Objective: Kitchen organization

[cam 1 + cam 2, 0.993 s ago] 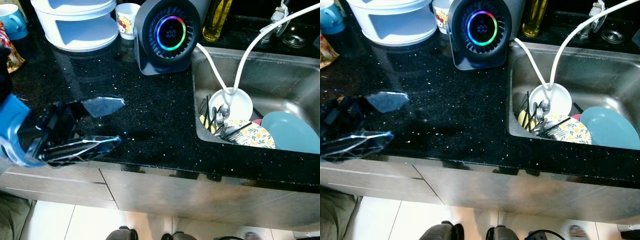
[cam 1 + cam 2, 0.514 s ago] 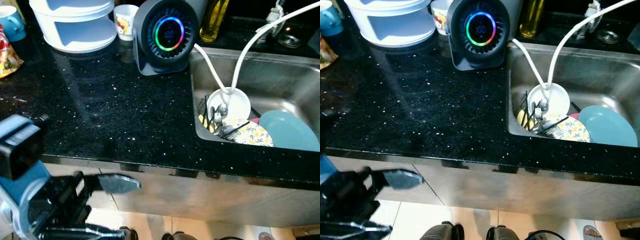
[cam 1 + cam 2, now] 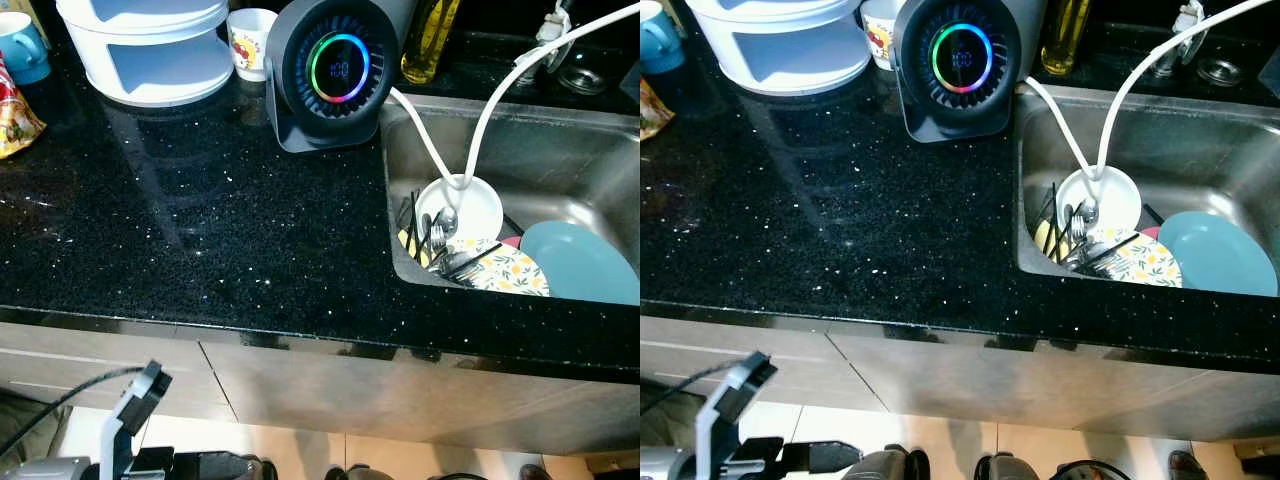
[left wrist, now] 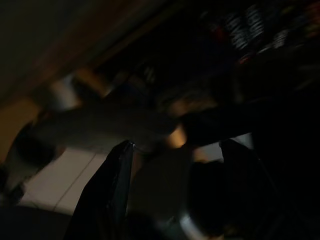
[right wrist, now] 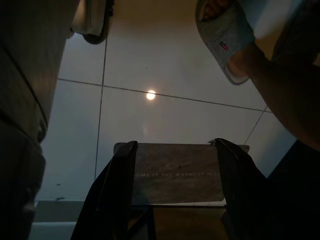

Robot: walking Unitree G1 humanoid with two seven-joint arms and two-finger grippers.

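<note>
head views sharp | counter (image 3: 200, 230) glare | left wrist dark, blurred

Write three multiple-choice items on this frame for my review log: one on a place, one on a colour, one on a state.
1. Where does the teal plate lie?
A. On the black countertop
B. In the sink
C. On the floor

2. What colour is the mug at the far left of the countertop?
A. Blue
B. Red
C. Yellow

3. How do the fingers of the right tool stand?
A. Shut on a fork
B. Shut on a cup
C. Apart, with nothing between them

Answers:
1. B, the plate rests inside the steel sink beside the patterned plate and the cutlery.
2. A, the mug is blue.
3. C, the right wrist view shows a wide gap between the two black fingers, with floor tiles and a mat beyond.
</note>
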